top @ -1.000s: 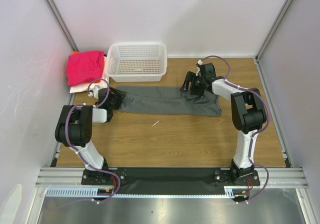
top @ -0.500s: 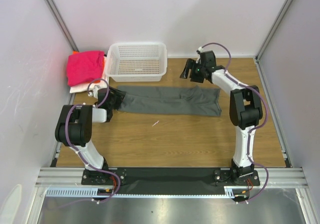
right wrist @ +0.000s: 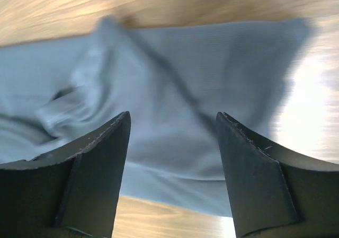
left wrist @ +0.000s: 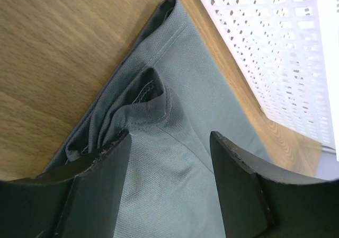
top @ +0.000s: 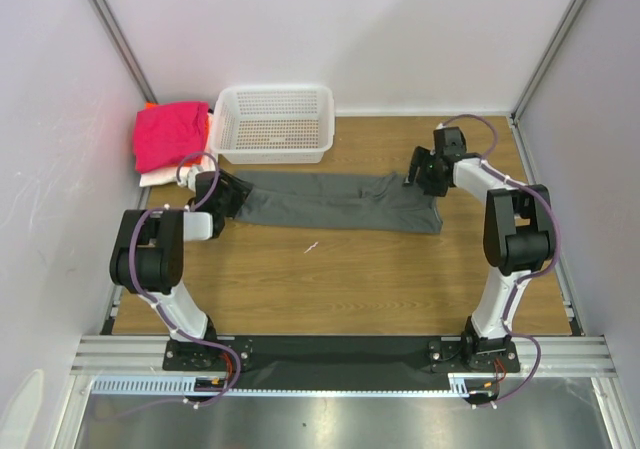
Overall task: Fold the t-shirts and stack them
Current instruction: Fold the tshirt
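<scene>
Grey t-shirt (top: 340,201) lies as a long strip running left-right. Only the left wrist cam shows its end bunched up. Left gripper (left wrist: 169,142) and right gripper (right wrist: 172,124) both spread over it.

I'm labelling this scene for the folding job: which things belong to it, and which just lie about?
Job: grey t-shirt spread on the table; shirt pile at left, pink on top.
Lying about: white mesh basket.

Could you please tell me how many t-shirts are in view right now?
4: the grey t-shirt spread mid-table; the pink t-shirt, orange t-shirt and white t-shirt piled beside the basket, far left. Others may hide underneath.
</scene>
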{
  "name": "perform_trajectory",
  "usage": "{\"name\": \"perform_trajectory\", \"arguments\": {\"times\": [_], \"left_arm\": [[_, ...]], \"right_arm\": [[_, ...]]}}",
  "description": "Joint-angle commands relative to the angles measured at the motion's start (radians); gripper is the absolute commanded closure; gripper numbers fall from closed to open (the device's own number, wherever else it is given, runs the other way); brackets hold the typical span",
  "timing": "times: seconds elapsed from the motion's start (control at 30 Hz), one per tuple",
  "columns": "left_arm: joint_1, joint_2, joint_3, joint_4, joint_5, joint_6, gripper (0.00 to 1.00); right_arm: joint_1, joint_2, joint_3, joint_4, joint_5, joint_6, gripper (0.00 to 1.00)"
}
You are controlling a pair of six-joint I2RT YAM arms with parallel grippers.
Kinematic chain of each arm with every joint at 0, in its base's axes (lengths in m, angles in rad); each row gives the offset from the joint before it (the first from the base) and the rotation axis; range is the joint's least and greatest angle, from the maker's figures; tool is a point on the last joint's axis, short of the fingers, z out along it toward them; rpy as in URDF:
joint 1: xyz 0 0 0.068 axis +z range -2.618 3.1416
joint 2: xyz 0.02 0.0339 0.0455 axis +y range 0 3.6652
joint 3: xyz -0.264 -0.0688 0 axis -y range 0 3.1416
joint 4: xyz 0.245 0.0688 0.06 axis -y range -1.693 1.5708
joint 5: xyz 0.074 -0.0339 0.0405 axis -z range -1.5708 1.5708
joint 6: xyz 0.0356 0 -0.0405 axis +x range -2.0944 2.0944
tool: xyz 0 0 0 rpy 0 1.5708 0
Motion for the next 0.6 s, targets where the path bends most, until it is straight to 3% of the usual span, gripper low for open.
{"name": "perform_trajectory", "arguments": {"times": [0.0,0.13,0.33,0.57], "left_arm": [[0.004,-0.036,0.011,-0.062,-0.046,0.033,0.32],[0.004,-0.037,-0.001,-0.057,-0.051,0.021,0.32],[0.002,-0.034,0.017,-0.076,-0.055,0.030,0.32],[0.002,-0.028,0.028,-0.085,-0.060,0.036,0.32]], "right_arm": [[-0.020,-0.016,0.011,0.012,0.026,-0.050,0.30],[-0.012,-0.013,0.005,-0.011,0.033,-0.079,0.32],[-0.014,-0.013,-0.032,0.010,-0.029,-0.090,0.43],[-0.009,0.016,-0.022,-0.040,0.022,-0.093,0.47]]}}
